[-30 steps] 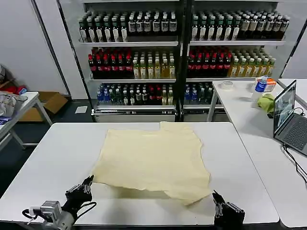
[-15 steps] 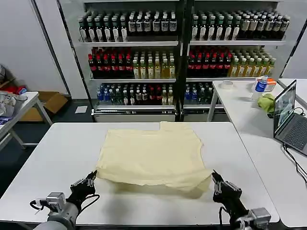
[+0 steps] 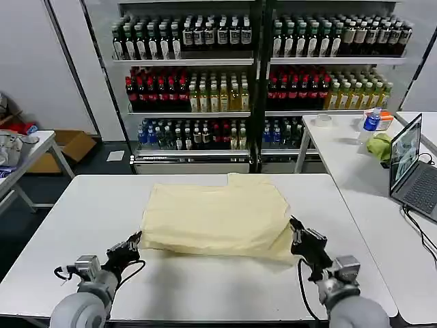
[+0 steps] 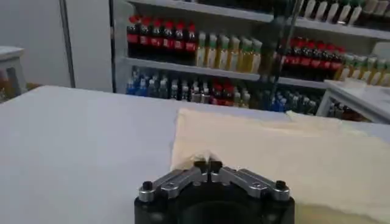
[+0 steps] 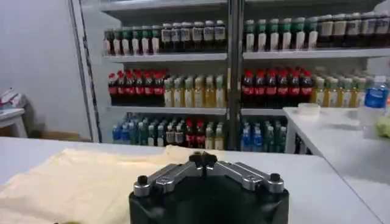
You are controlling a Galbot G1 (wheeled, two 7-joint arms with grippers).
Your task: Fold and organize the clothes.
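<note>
The clothes are one pale cream-yellow garment (image 3: 215,215) lying on the white table (image 3: 205,290), with its front edge lifted and doubled back over the rest. My left gripper (image 3: 136,238) is shut on the front left corner. In the left wrist view a bit of cloth (image 4: 274,146) is pinched at the left gripper (image 4: 208,163). My right gripper (image 3: 293,225) is shut at the front right corner, holding it raised. In the right wrist view the garment (image 5: 73,182) spreads beside the shut right gripper (image 5: 202,159).
Shelves of bottles (image 3: 252,89) stand behind the table. A side table at the right carries a laptop (image 3: 410,164), a green cloth (image 3: 377,145) and a blue bottle (image 3: 371,121). Another table (image 3: 27,147) is at the far left. Bare tabletop lies in front of the garment.
Both grippers have moved away from the table's front edge toward the shelves, carrying the garment's front edge up and over. The visible garment is now shorter front to back.
</note>
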